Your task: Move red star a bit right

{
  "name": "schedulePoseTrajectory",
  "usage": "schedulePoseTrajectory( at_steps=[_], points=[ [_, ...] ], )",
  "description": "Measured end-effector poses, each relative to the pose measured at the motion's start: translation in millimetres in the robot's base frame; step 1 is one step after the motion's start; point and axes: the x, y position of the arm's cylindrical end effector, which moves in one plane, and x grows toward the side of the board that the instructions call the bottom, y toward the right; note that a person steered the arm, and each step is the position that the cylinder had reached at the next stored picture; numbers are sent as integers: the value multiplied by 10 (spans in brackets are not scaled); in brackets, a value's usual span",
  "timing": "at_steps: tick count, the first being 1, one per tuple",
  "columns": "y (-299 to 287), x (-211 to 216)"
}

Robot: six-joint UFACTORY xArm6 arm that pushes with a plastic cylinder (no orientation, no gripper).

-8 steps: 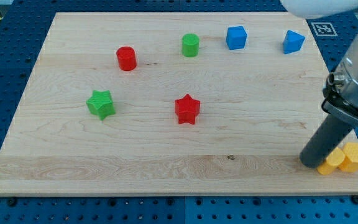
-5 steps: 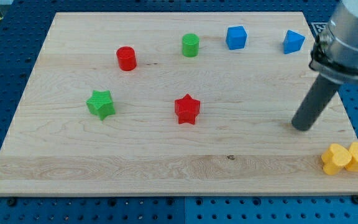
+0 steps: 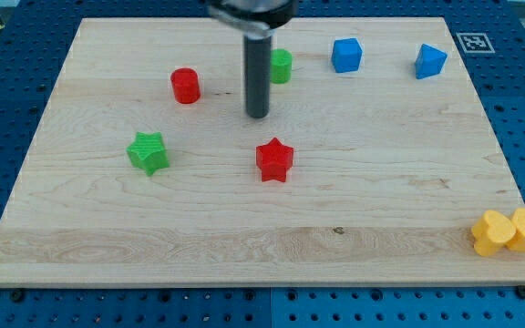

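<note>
My tip (image 3: 258, 116) is down on the wooden surface (image 3: 244, 241), a little toward the top edge from the middle. The red star (image 3: 274, 159) sits near the middle of the surface. My tip is just above it in the view and a tiny bit to its left, close but not touching. I have no gripper here, only the dark rod, so there is nothing to spread or pinch.

The green cylinder (image 3: 282, 66) is near the top edge, partly hidden behind my rod on the right side. The red cylinder (image 3: 185, 85) is to the left of my tip, nearer the top edge. The green star (image 3: 148, 152) sits toward the left edge, about level with the red star and well apart from it.

A blue cube (image 3: 345, 55) is by the top edge. Another blue block (image 3: 430, 61) is near the top right corner. Two yellow blocks (image 3: 509, 230) touch each other at the bottom right corner.
</note>
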Motion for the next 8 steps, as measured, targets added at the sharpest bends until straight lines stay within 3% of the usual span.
schedulePoseTrajectory(
  at_steps=[2, 3, 4, 5, 6, 8],
  points=[
    [-10, 1042],
    [569, 1474],
    [417, 1472],
    [47, 1157],
    [101, 851],
    [286, 889]
  ],
)
